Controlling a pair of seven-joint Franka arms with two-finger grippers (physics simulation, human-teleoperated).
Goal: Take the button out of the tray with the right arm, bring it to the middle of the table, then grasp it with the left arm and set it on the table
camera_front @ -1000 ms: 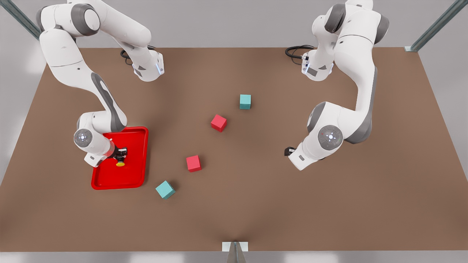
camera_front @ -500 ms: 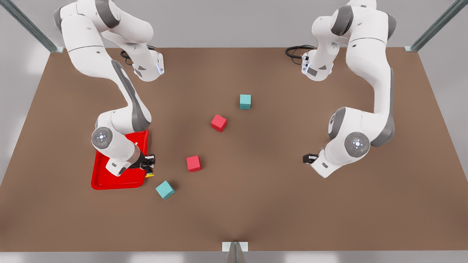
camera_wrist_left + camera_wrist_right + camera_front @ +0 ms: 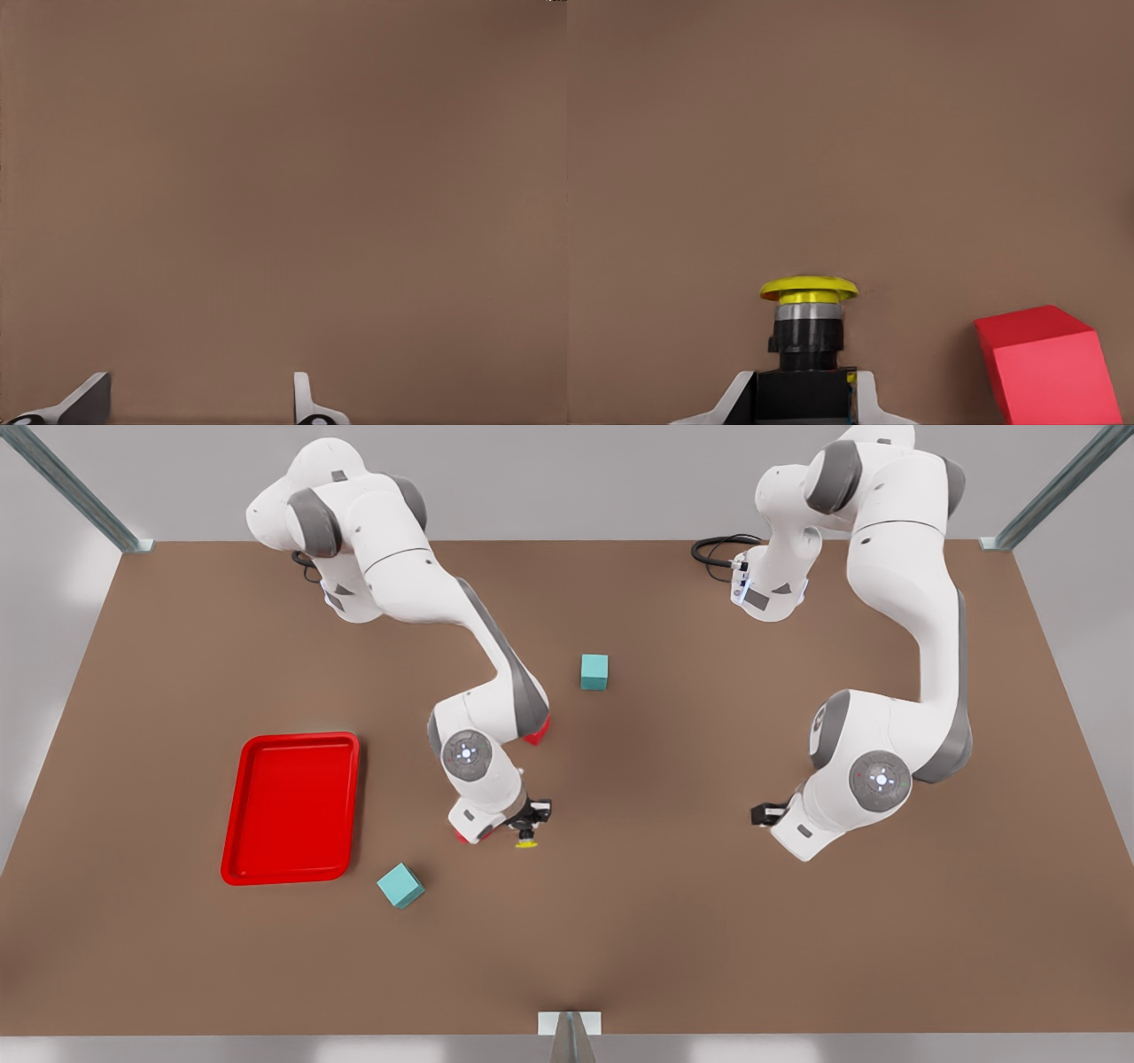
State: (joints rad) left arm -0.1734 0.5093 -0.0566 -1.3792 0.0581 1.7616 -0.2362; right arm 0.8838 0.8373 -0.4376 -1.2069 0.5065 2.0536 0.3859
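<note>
With the tray [image 3: 291,808] bare, the right pincer [image 3: 530,825] pinches the button [image 3: 526,841] above mid-worktop [image 3: 709,921]; handover remains. Left pincer [image 3: 764,813] waits well apart, fingers [image 3: 89,398] spread.

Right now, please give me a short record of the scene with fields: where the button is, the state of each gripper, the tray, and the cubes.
button: yellow-capped button held over the table, near the middle
right gripper: shut on the button
left gripper: open, holding nothing, waiting at the front view's right
tray: red, nothing in it
teal cubes: one near the tray, one farther back
red cubes: one beside the right gripper, mostly hidden by the arm
</note>
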